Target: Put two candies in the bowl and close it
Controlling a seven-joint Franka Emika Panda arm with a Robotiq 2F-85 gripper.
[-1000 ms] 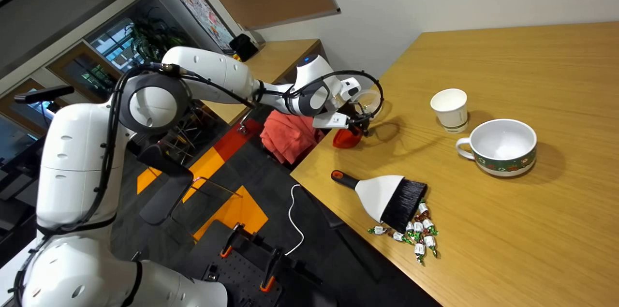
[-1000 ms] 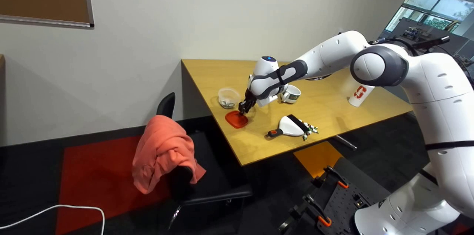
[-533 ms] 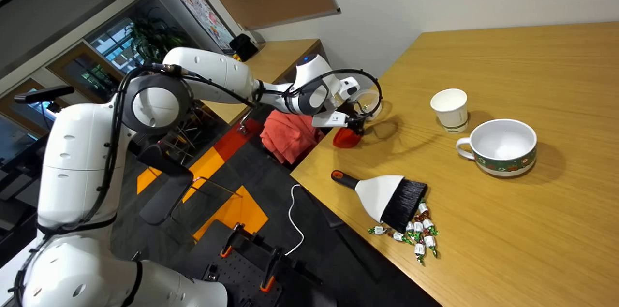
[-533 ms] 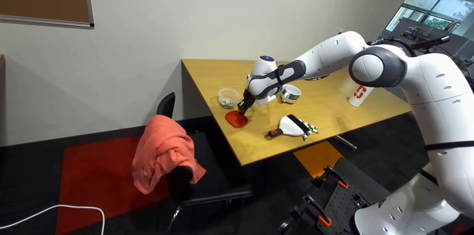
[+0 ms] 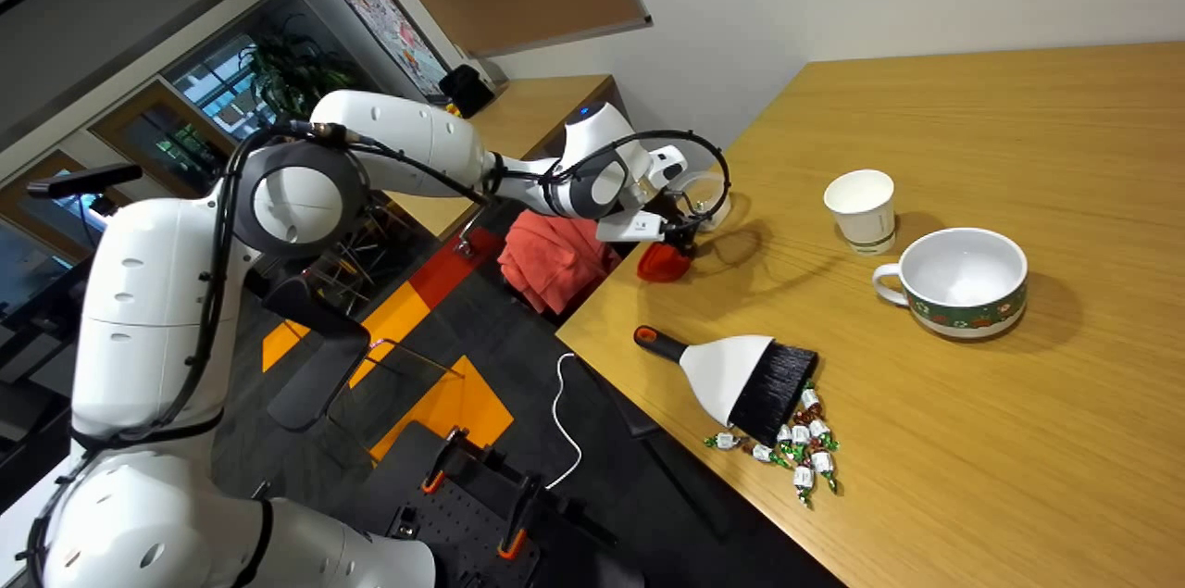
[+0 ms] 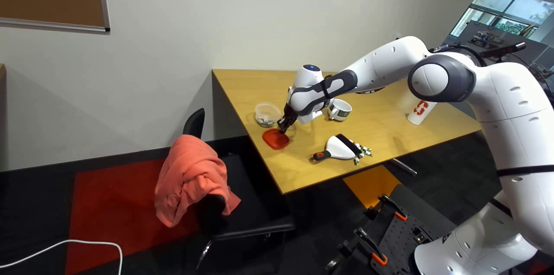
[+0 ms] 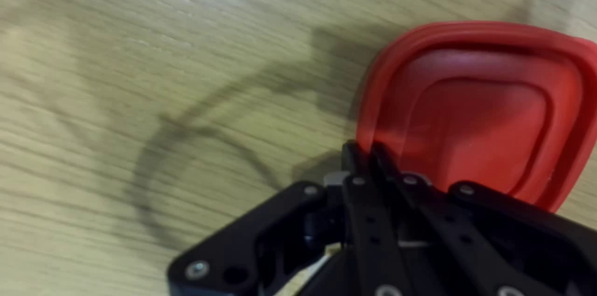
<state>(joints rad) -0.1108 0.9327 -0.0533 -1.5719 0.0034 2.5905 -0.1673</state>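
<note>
The rounded white arm has grey joints, black cabling and black jaws with seemingly silver screws.

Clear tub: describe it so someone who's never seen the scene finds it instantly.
Start at the end of the table beside the coral cloth. There the gripper grips the red lid by its rim; the tub stands close by, on the lid's side away from the brush. Unlike the opaque red lid and white mug, it is see-through and uncoloured.

On your tabletop: cup, upright, near the mug; brush, lying flat. Beside the tabletop, you see a cloth draped over a chair.
</note>
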